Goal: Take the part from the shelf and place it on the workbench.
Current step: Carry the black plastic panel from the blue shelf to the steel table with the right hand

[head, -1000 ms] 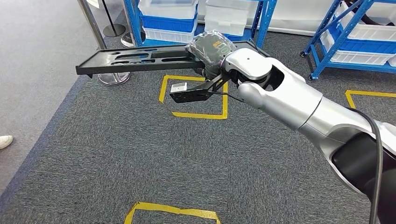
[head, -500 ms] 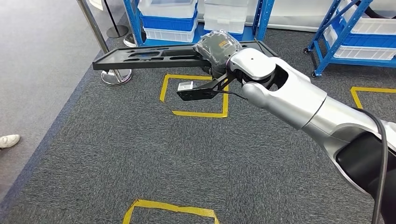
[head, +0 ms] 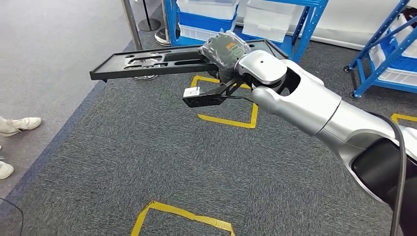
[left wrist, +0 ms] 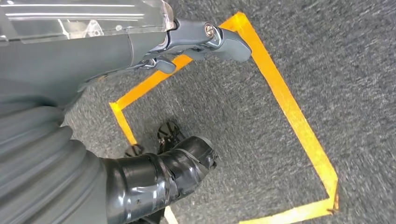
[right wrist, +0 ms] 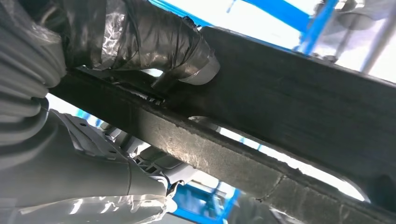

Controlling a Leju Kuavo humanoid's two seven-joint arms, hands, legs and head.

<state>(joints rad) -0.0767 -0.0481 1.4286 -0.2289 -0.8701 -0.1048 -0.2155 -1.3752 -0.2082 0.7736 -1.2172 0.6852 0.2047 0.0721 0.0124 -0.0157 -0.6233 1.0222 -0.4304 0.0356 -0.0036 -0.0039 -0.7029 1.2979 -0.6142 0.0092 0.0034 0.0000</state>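
Head view, containers: We see blue shelf racks (head: 301, 24) along the far side, holding white bins (head: 268, 22) and blue bins (head: 204, 20); what the bins hold we cannot tell.
Head view, part: The part (head: 147, 64), a long flat black tray-like piece with cut-out recesses, is held level in the air above the grey carpet (head: 147, 162), reaching out to the left of the right hand.
Head view, right hand: We see the right hand (head: 225, 49), wrapped in dark glossy film, gripping the part at its near end, with the silver right arm (head: 305, 101) stretched forward from the lower right.
Head view, surroundings: Yellow tape squares (head: 231, 120) mark the carpet; a person's white shoes (head: 19, 124) show at the left edge; a chrome post base (head: 142, 76) stands beyond the part.
Left wrist view, left hand: We see the left hand (left wrist: 140, 154) with its black taped thumb (left wrist: 163, 172) and a grey finger (left wrist: 205, 39) apart, holding nothing, above a yellow tape outline (left wrist: 285, 112) on the carpet.
Right wrist view, right hand: We see a film-wrapped finger (right wrist: 154, 39) of the right hand pressed over the edge of the part, its black rough edge (right wrist: 261, 140) running across the picture, with the grey ribbed cover (right wrist: 28, 74) just beside it.
Right wrist view, background: Blurred blue shelf uprights (right wrist: 317, 23) lie beyond the part.
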